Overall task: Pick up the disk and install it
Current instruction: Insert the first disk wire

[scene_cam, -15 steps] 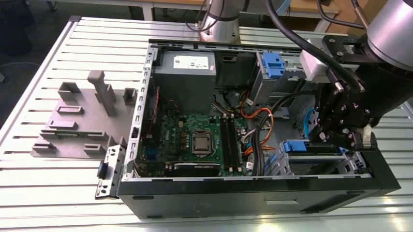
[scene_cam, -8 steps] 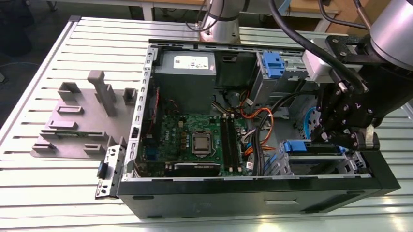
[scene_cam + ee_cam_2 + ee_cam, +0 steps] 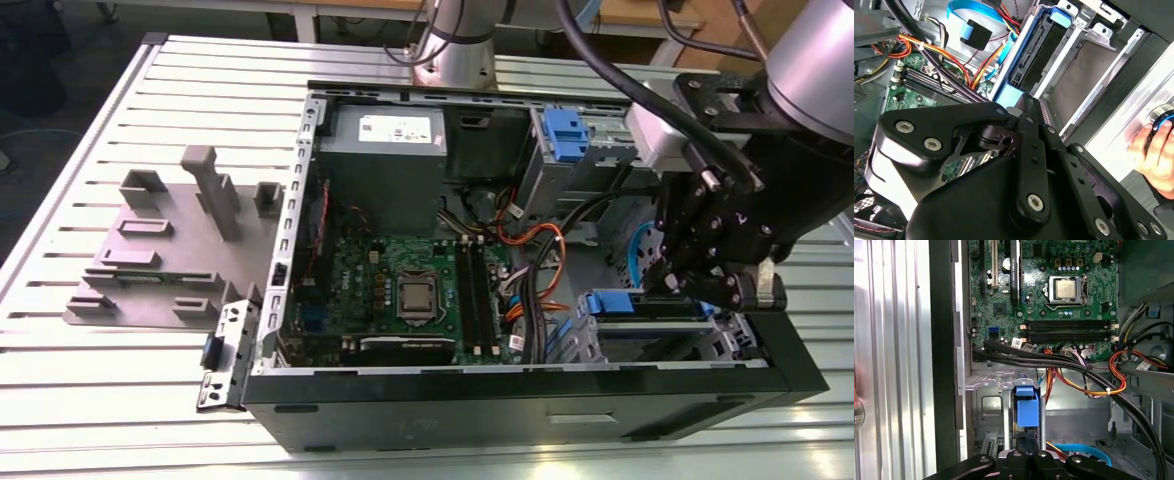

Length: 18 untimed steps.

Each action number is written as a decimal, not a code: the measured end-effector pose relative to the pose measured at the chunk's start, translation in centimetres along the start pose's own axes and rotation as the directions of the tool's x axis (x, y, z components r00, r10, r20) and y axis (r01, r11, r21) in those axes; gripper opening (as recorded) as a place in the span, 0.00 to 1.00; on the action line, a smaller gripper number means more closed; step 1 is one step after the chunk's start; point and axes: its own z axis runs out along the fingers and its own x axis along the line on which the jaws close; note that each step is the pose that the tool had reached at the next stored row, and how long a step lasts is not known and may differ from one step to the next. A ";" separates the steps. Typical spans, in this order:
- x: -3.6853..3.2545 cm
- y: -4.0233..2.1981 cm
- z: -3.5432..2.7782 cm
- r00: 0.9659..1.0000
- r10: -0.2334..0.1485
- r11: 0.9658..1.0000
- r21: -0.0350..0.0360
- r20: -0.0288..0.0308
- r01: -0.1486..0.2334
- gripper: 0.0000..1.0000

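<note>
The disk (image 3: 651, 305), dark-edged with blue plastic rails and a blue end tab, stands on edge in the silver drive cage (image 3: 667, 345) at the front corner of the open computer case, on the exterior view's right. My gripper (image 3: 703, 288) hangs right over that cage, its black fingers closed just above the disk's outer end. In the second wrist view the disk (image 3: 1036, 50) runs away from my gripper (image 3: 1021, 107) into the cage (image 3: 1089, 55). In the first wrist view its blue tab (image 3: 1025, 410) shows just beyond my gripper (image 3: 1026, 456).
Orange, black and blue cables (image 3: 534, 255) run beside the cage, next to the green motherboard (image 3: 400, 290). A grey power supply (image 3: 387, 150) and an upper cage with a blue latch (image 3: 567, 135) sit at the back. A grey fixture (image 3: 174, 250) lies outside. A hand (image 3: 1154, 150) rests nearby.
</note>
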 end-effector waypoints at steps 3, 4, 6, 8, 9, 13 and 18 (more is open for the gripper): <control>-0.03 -0.01 -0.38 1.000 0.000 1.000 0.000 0.000 0.000 0.11; -0.03 -0.01 -0.49 1.000 0.000 1.000 0.000 0.000 0.000 0.11; -0.03 -0.01 -0.53 1.000 -0.001 1.000 0.000 0.001 0.001 0.11; -0.03 -0.01 -0.53 1.000 -0.027 1.000 -0.001 0.001 0.027 0.11; -0.03 -0.02 -0.55 0.999 -0.044 0.999 -0.001 0.001 0.044 0.11; -0.03 -0.02 -0.52 0.994 -0.111 0.994 -0.002 0.003 0.111 0.11; -0.09 -0.36 -0.48 0.993 -0.118 0.993 -0.002 0.003 0.118 0.11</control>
